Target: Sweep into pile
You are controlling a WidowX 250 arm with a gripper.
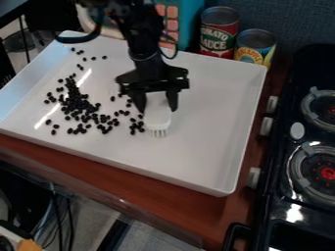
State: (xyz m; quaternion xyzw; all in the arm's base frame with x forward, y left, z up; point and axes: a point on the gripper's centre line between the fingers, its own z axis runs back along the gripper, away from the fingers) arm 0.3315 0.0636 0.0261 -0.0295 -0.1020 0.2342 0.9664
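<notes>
Black beans nearest, the hand grips a white brush, long axis and bristles toward the tray's near edge.

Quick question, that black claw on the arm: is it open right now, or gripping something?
Gripper: closed on a white brush, one finger on either side, with the bristles pointing down at the white tray.
</notes>
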